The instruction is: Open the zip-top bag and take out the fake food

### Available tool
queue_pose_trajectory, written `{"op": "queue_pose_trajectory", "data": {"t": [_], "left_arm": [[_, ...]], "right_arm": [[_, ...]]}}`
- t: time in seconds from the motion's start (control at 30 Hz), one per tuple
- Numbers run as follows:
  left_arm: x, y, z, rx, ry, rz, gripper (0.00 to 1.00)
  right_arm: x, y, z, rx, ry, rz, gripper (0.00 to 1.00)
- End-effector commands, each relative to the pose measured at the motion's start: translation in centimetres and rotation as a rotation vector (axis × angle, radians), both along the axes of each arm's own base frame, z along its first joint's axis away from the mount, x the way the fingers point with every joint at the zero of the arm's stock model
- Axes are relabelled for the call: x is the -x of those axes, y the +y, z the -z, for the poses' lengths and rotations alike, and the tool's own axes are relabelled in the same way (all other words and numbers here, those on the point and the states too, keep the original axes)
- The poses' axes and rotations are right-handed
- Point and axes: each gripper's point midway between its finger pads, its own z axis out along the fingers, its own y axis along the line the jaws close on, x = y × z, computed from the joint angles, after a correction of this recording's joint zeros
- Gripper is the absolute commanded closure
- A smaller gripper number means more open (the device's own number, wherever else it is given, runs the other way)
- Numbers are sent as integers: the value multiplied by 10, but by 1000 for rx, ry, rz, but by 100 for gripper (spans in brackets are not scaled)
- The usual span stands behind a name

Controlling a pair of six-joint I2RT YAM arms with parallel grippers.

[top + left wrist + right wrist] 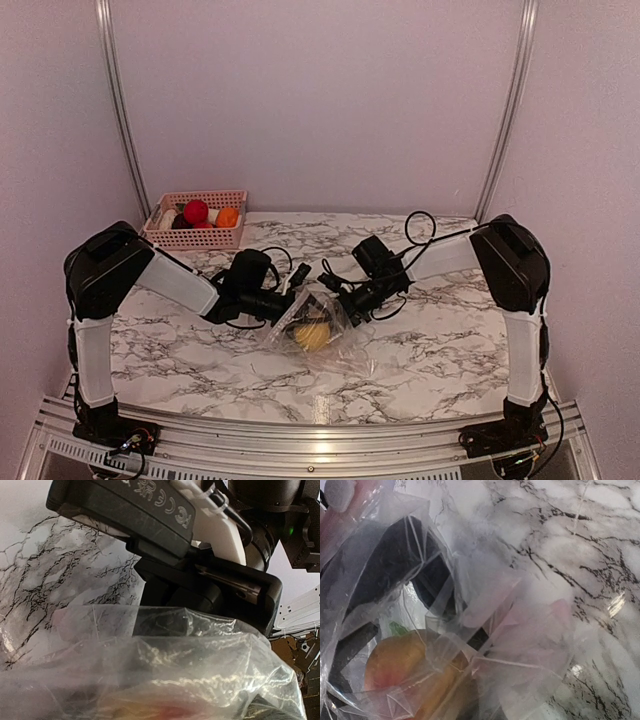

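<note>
The zip-top bag [322,328] lies crumpled at the middle of the marble table, with one yellow-orange piece of fake food [311,335] inside. My left gripper [293,303] is at the bag's upper left edge and my right gripper [336,291] at its upper right edge, facing each other with the plastic bunched between them. In the left wrist view the bag [200,670] covers my fingers. In the right wrist view the bag [520,630] drapes over the lens, with the fruit [400,665] behind it. The right one is shut on the plastic; the left is still wide open.
A pink slotted basket [195,238] stands at the back left, holding a red fruit [196,211], an orange one [228,217] and others. The right arm's black gripper body [200,580] fills the upper part of the left wrist view. Walls enclose the table.
</note>
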Motion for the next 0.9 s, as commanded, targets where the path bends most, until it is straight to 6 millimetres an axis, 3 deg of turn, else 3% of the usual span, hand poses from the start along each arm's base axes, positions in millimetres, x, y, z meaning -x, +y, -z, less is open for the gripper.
{"op": "queue_pose_trajectory", "data": {"t": [0.0,0.33,0.6,0.87], "left_arm": [[7,6,15,-63,-8,21,12],[28,38,7,-98,-77,27,38],[39,59,-5,-130,-148,26,43],[23,98,-19,-138,-161,-115,45]], "right_arm": [[-8,14,-29,-74,-49,-15,100],[-32,-26,-22,-23,-63,110,100],[-44,-50,-19,9,-81,168,100],[-47,-70,-18,24,-89,207,100]]}}
